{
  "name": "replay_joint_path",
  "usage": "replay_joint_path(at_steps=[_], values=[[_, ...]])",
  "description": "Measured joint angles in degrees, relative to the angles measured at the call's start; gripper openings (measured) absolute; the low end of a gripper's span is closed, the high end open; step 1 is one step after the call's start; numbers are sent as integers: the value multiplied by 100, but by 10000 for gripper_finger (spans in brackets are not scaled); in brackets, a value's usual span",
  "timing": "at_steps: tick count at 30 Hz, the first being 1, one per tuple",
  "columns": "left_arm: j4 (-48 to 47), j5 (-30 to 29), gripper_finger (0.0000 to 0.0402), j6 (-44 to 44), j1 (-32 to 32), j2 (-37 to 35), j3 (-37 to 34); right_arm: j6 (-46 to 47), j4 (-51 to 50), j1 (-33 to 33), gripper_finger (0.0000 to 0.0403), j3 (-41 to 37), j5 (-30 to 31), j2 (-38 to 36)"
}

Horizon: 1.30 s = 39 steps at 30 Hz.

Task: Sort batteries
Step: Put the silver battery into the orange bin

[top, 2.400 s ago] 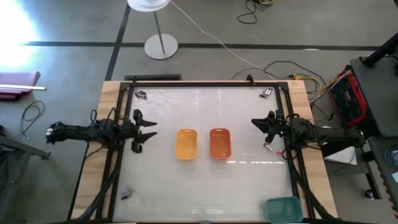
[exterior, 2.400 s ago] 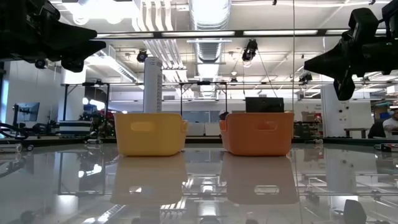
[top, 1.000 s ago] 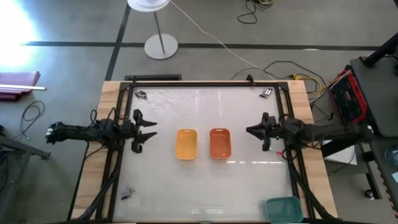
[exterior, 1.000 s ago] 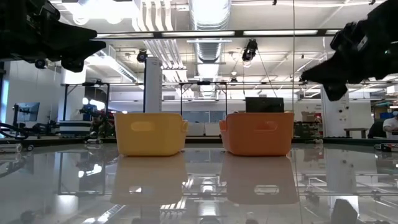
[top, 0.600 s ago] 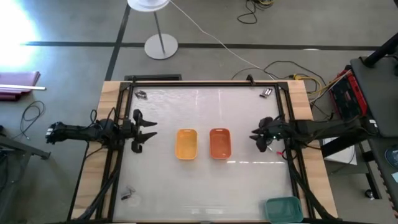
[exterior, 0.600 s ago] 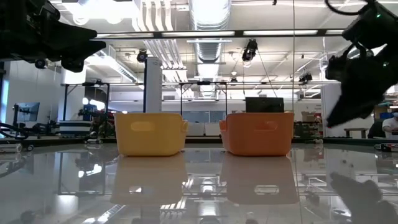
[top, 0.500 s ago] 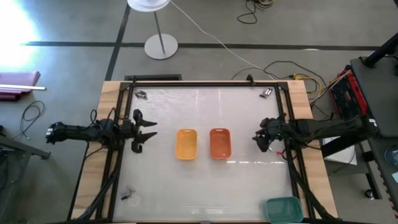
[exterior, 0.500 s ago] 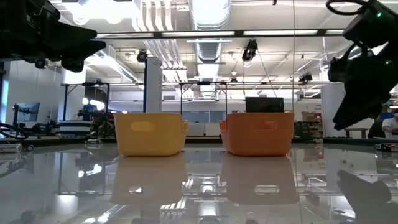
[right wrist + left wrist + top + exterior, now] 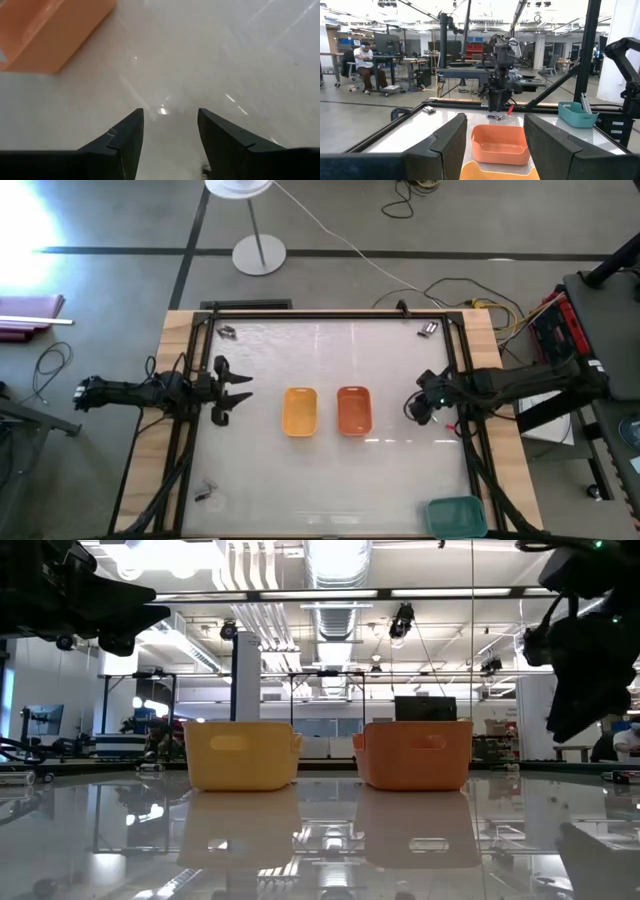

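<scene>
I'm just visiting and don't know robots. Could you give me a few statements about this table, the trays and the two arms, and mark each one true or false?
1. The yellow tray and the orange tray sit side by side mid-table. True.
2. The teal tray stands between them. False: it sits apart at a table corner on the right arm's side.
3. The right gripper points down at bare table, fingers open and empty. True.
4. The left gripper holds a battery. False: its fingers are open and empty.
5. Both trays in the middle are full of batteries. False: the orange tray looks empty in the left wrist view.
</scene>
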Motion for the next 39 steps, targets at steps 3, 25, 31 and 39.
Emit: replay_joint_path(at_steps=[3,25,31,39], values=[[0,-1,181,1,0,0,-1,154,-264,147,183,256,-30,433],[-1,0,181,-1,2,0,1,1260,-2068,1065,189,1221,-931,2394],[-2,1,181,-1,2,0,1,1058,-2063,584,187,1194,-1156,2978],[0,1,181,0,2,0,1,542,-2012,-238,184,1194,-1543,3610]])
